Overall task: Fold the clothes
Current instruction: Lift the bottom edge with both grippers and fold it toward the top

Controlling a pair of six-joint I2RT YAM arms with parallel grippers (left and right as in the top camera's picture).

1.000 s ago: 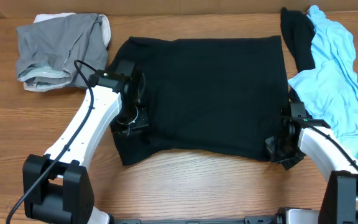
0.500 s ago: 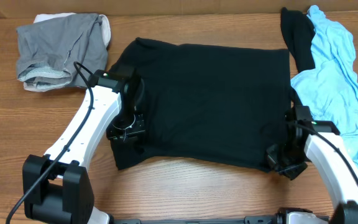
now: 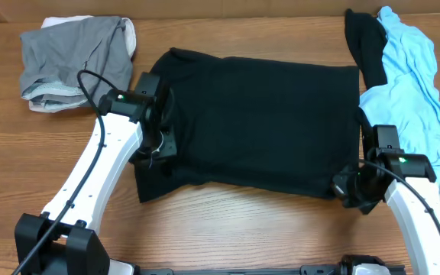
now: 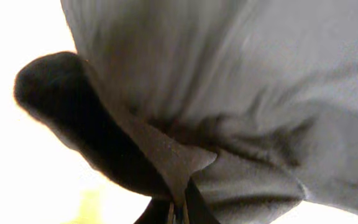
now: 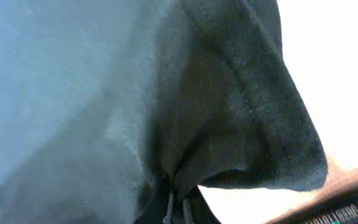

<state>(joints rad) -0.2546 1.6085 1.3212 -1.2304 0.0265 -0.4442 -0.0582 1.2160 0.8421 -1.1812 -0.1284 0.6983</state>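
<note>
Two grippers pinch the plain black cloth T-shirt (image 3: 258, 122), which lies spread as a broad, roughly rectangular sheet across the middle of the brown wood-grain table (image 3: 228, 229). The left gripper (image 3: 157, 147) sits on the shirt's left edge, its jaws closed tight on a fold of the black cloth. In the left wrist view that fold rises from the meeting jaws and fills most of the picture. The right gripper (image 3: 347, 187) sits at the shirt's lower right corner, likewise clamped on the fabric, and the right wrist view shows a hemmed fold of dark cloth caught between its narrow jaws. A crumpled grey cloth garment (image 3: 67, 57) lies near the shirt's upper left corner, with a strip of white cloth (image 3: 129, 32) showing at its far side. A heaped light-blue cloth garment (image 3: 411, 99) lies just beside the shirt's right edge, with a second, bunched black cloth garment (image 3: 361, 38) against its left side at the far end of the table
</note>
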